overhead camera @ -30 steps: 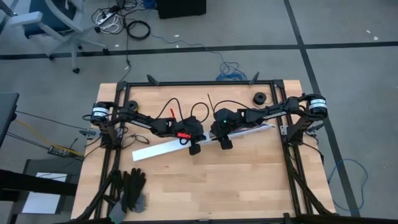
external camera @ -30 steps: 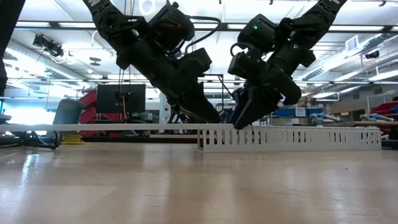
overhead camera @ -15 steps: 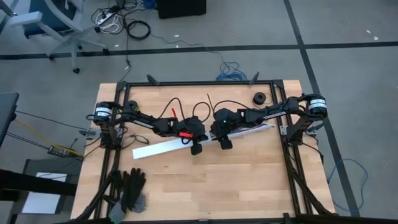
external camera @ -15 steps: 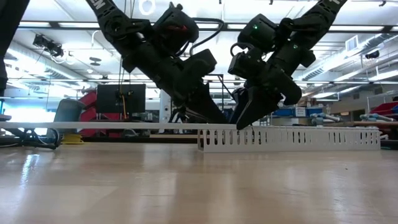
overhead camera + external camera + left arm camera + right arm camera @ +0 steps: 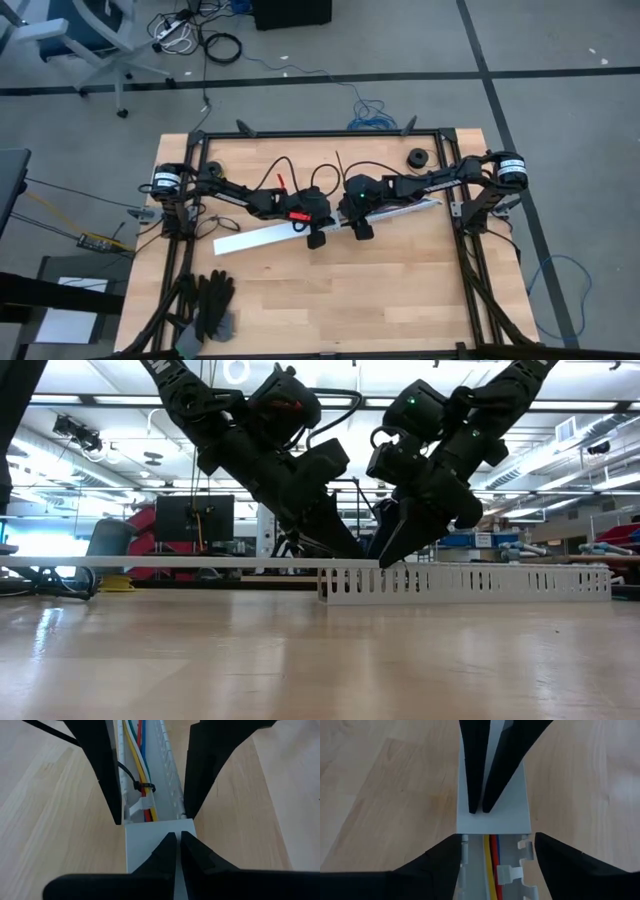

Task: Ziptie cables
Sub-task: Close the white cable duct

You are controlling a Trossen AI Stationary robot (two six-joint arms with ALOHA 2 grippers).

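The left end effector (image 5: pixel 316 237) hangs low over the middle of the pale wooden tabletop (image 5: pixel 400 290), its two dark fingers (image 5: pixel 167 851) pressed together with nothing between them, tips resting on the flat white lid (image 5: pixel 150 847) that covers the left stretch of the long white slotted plastic channel (image 5: pixel 470 582). From the left wrist view, the lid ends just ahead of those closed tips, and beyond its edge the channel lies uncovered.

In that open part run the cables (image 5: pixel 141 767), thin wires in yellow, white, red, blue and green, lying side by side along the trough. A thin black zip tie (image 5: pixel 142 787) circles them close to the lid's edge, its loose tail sticking out to one side.

Just to the right, nearly tip to tip with the left one, the right end effector (image 5: pixel 362 231) straddles the channel with its fingers (image 5: pixel 432 865) spread wide, one outside each slotted wall, holding nothing. Its wrist view shows the yellow, red and blue wires running between those fingers toward the lid.

In the low view both arms slope down from above and meet at the channel's left end.
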